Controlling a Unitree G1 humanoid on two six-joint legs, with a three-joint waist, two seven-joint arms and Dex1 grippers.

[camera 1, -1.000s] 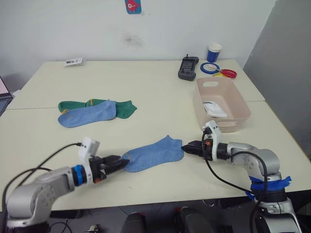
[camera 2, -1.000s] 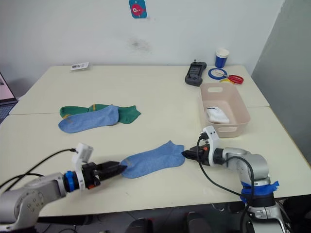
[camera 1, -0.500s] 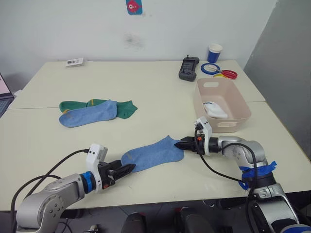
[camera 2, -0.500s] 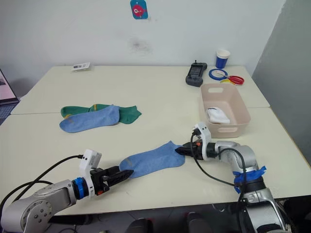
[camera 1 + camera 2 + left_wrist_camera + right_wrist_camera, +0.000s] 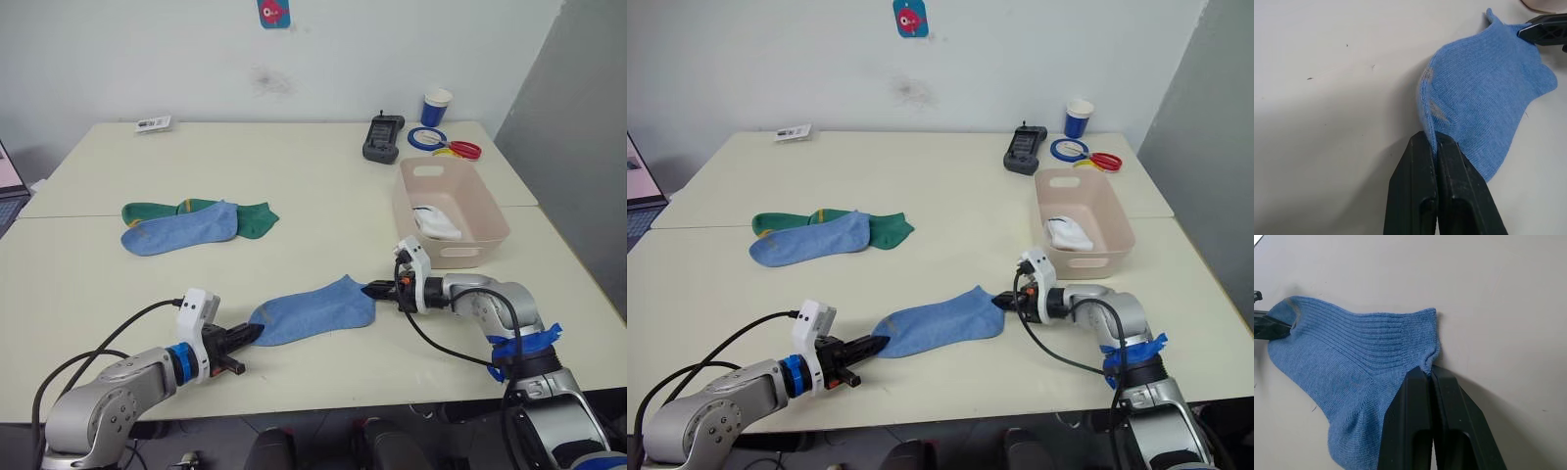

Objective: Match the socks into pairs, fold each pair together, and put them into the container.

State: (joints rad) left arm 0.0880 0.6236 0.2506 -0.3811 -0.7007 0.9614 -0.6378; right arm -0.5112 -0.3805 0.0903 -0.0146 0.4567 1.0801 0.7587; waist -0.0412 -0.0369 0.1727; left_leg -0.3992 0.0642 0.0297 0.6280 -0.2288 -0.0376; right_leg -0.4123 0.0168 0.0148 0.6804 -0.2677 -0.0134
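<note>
A light blue sock [image 5: 313,309] lies flat near the table's front edge. My left gripper [image 5: 253,335] is shut on its toe end, and the left wrist view shows the fingertips [image 5: 1427,142] pinching the sock's edge [image 5: 1484,103]. My right gripper [image 5: 372,291] is shut on the cuff end, with the cuff corner [image 5: 1427,360] caught between its tips. A second light blue sock [image 5: 181,228] lies over dark green socks [image 5: 253,217] at the left. The pale pink container [image 5: 488,208] stands at the right with a white sock [image 5: 433,221] inside.
At the back right stand a blue-and-white cup [image 5: 437,105], a black handheld device [image 5: 381,136], a blue tape ring [image 5: 424,138] and a pair of red-handled scissors [image 5: 462,150]. A small card [image 5: 150,123] lies at the back left. A laptop edge [image 5: 5,186] shows at the far left.
Both grippers have reached the ends of the front blue sock and closed on them. The sock has stayed flat on the table.
</note>
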